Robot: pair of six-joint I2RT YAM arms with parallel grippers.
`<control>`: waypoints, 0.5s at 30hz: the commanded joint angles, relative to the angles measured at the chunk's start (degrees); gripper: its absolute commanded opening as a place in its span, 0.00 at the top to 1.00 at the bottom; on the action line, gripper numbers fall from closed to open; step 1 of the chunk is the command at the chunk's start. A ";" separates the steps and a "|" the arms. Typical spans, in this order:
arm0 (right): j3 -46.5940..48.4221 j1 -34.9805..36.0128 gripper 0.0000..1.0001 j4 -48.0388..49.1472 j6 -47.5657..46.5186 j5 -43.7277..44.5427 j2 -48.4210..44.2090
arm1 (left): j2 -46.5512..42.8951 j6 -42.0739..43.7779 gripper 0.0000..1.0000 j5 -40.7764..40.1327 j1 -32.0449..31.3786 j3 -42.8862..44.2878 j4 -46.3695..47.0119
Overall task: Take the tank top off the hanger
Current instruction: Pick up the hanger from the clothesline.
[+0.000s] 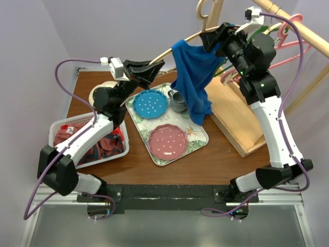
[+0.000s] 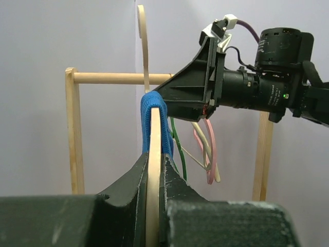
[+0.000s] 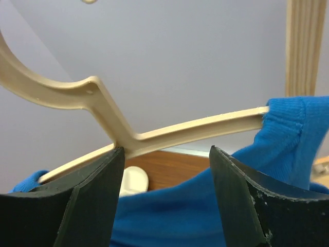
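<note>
The blue tank top hangs from a cream wooden hanger held in the air above the table. My left gripper is shut on the hanger's left arm end; in the left wrist view the hanger sits edge-on between the jaws of that gripper, with the tank top's strap looped over it. My right gripper is at the hanger's right shoulder. In the right wrist view that gripper is open, its jaws at the hanger's wooden arm.
A patterned tray holds a blue plate, a pink plate and a grey cup. A white basket of clothes stands at the left. A wooden rack with coloured hangers rises at the back right.
</note>
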 commanded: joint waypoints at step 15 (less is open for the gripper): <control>-0.88 0.13 0.35 4.89 0.00 -5.41 -3.05 | -4.62 -0.59 1.00 -0.91 0.26 -3.70 5.74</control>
